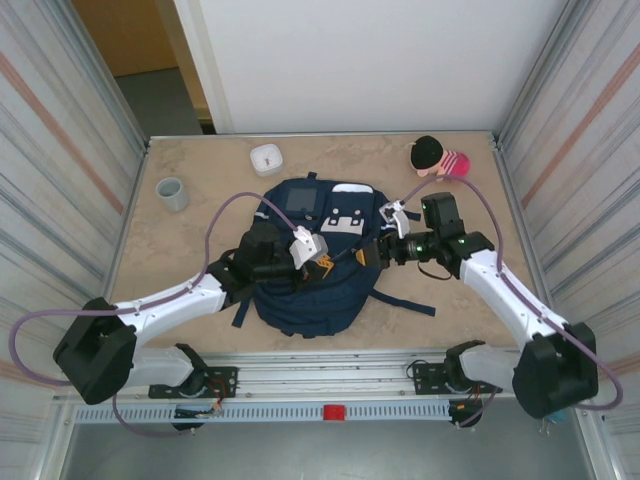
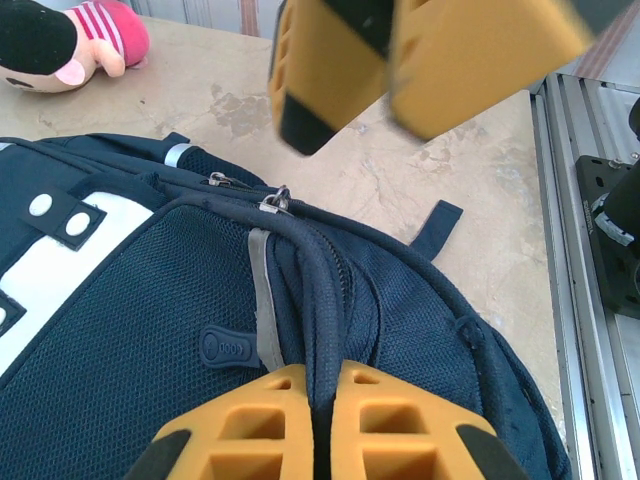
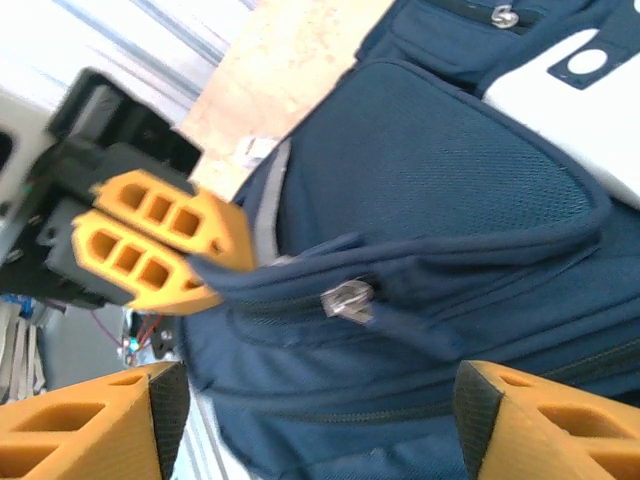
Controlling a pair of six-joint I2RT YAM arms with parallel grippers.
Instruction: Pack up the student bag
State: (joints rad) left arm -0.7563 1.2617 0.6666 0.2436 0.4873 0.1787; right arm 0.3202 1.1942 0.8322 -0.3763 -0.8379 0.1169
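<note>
The student bag (image 1: 305, 285), navy with a white buckle patch, lies flat in the middle of the table. My left gripper (image 2: 322, 385) is shut on a raised fold of the bag's fabric beside a zipper line, and it lifts that ridge slightly. Seen from the right wrist, the left gripper's fingers (image 3: 160, 240) pinch the same fold. My right gripper (image 3: 320, 410) is open, its jaws wide apart, facing a silver zipper pull (image 3: 347, 298) just beyond its fingertips. From above, the left gripper (image 1: 335, 262) and the right gripper (image 1: 368, 256) meet over the bag's middle.
A pink and black plush toy (image 1: 440, 157) lies at the back right. At the back stands a small white container (image 1: 266, 158), with a grey cup (image 1: 172, 193) at the back left. Bag straps (image 1: 405, 302) trail onto the table. The metal rail (image 1: 330, 380) runs along the near edge.
</note>
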